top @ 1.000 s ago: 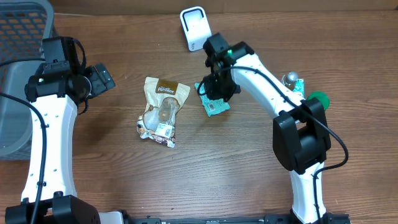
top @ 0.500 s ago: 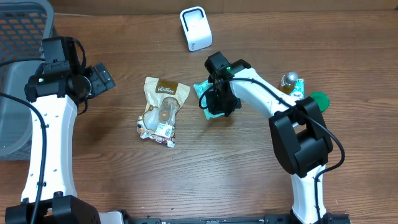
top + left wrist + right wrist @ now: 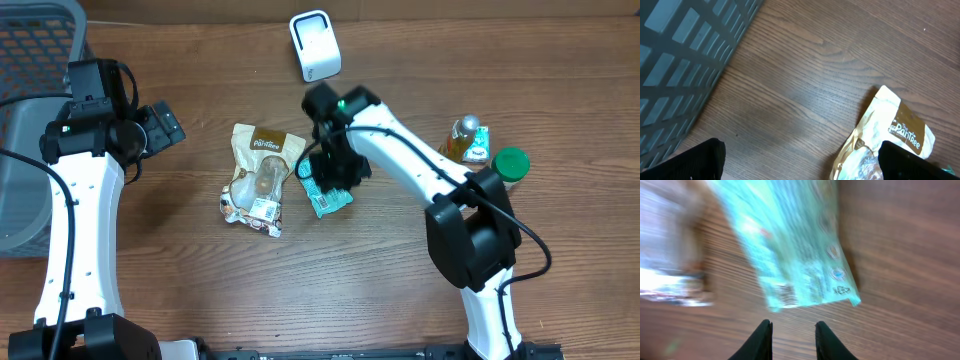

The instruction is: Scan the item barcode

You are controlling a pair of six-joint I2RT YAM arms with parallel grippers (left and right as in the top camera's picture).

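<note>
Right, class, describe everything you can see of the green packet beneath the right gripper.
The green packet is a flat, glossy, plastic-looking sachet with small print and round symbols near one sealed end. It lies flat on the wooden table, close beside the tan pouch. The right gripper hangs above, jaws parted, not gripping it.

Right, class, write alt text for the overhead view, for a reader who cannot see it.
The right arm's hand hangs over a flat teal plastic packet on a brown wooden table, beside a beige snack pouch. A white box-shaped scanner stands at the far edge; the left arm's hand is open near a grey mesh basket.
</note>
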